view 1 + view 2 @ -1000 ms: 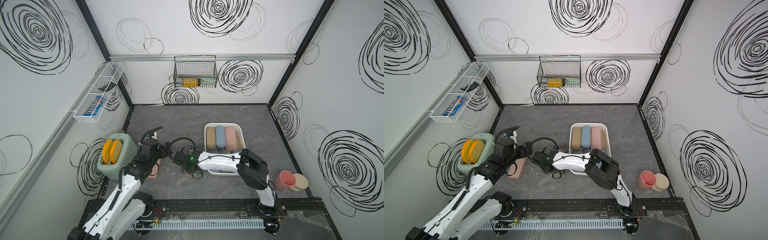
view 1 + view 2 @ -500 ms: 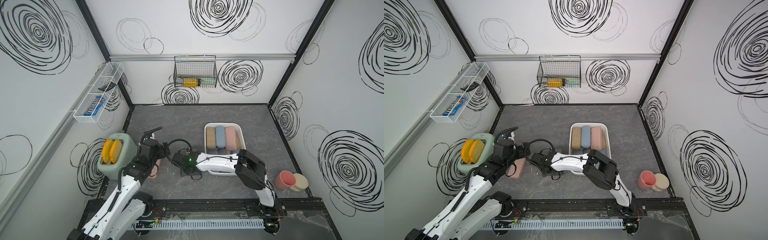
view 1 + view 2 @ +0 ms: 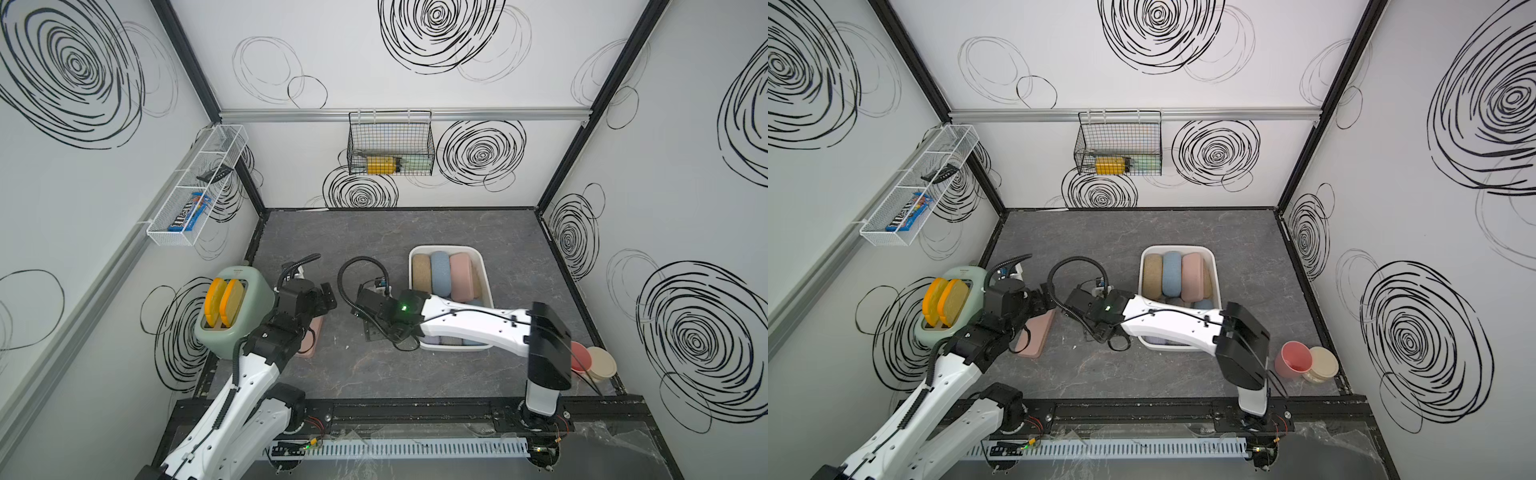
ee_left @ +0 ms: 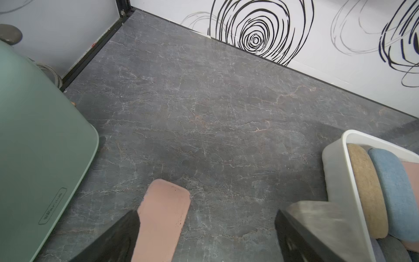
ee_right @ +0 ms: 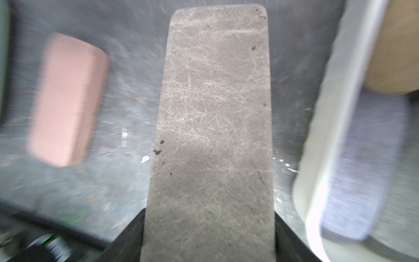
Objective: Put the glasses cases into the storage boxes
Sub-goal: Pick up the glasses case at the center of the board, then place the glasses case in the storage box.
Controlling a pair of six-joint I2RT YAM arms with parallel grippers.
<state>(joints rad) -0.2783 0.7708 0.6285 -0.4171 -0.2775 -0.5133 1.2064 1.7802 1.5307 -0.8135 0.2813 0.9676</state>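
Beside the green toaster, flat on the table: a pink case, not yet stored. Above it, the left claw, spread wide and gripping nothing, with one finger just beside the case's long edge. Looks light, stiff-shelled and matte enough not to slip. Best pinched across the short width near mid-length, to avoid tipping.

Further right, the right claw, pinching a grey case by its long sides near one end, just beside the white storage box. Cannot tell whether clear of the table. Held that far back, likely to droop or swing, so worth carrying slowly.

Inside the box: three packed cases, tan, blue and pink, side by side, with more beneath. Little room left, so probably calls for laying on top rather than wedging in.
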